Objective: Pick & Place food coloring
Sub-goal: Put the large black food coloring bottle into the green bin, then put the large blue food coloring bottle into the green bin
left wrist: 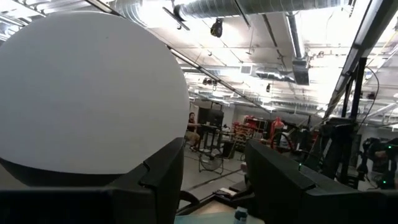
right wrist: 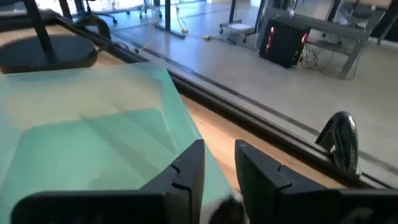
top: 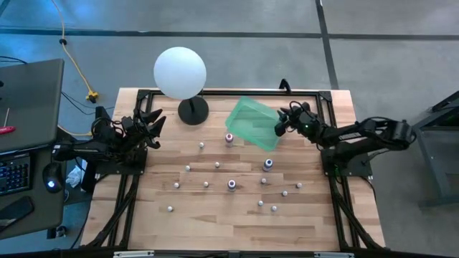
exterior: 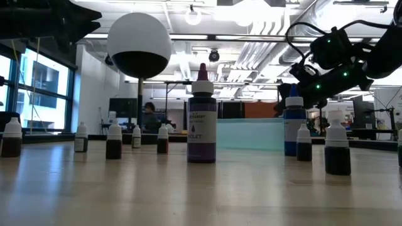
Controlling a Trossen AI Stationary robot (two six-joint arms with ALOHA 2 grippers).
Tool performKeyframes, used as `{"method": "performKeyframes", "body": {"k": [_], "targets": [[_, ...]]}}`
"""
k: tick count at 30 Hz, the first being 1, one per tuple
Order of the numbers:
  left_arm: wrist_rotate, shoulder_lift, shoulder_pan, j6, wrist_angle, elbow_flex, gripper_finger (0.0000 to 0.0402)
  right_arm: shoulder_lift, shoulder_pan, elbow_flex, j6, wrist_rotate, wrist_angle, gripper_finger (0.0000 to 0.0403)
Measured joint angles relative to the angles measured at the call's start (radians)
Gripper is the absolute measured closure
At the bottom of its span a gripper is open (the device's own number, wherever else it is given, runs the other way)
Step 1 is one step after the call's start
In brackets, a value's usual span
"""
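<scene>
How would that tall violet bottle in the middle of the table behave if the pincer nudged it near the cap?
The violet bottle stands tall on a narrow base, so a high push would probably tip it. Its round body would likely roll afterwards. The smooth label may feel slippery in a grip.

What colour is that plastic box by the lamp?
The box is translucent green, clearest in the high view.

Two dark jointed arms, black cabling, green indicator lights, blocky black fingers (right wrist: 189, 171)

Tiny white-capped food coloring bottles (top: 232, 185) upright, scattered; eleven.
</scene>
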State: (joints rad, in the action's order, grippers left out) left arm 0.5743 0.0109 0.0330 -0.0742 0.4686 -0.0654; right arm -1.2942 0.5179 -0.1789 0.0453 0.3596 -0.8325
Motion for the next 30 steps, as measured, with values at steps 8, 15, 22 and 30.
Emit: {"method": "performKeyframes", "body": {"k": [8,15,22,30], "targets": [[0.000,0.000,0.000,0.000,0.000,0.000,0.0231,0.007,-0.011,0.000,-0.050,-0.096,-0.171,0.0286],[0.001,0.000,0.000,0.001,0.000,0.000,0.0231,0.088,-0.126,-0.037,-0.034,-0.480,-0.198,0.0280],[0.002,0.000,0.000,0.001,0.000,0.000,0.0231,0.108,-0.266,-0.037,-0.063,-0.796,-0.052,0.0279],[0.002,0.000,0.000,0.002,0.000,0.000,0.0231,0.090,-0.398,-0.036,-0.125,-0.754,0.075,0.0279]]}}
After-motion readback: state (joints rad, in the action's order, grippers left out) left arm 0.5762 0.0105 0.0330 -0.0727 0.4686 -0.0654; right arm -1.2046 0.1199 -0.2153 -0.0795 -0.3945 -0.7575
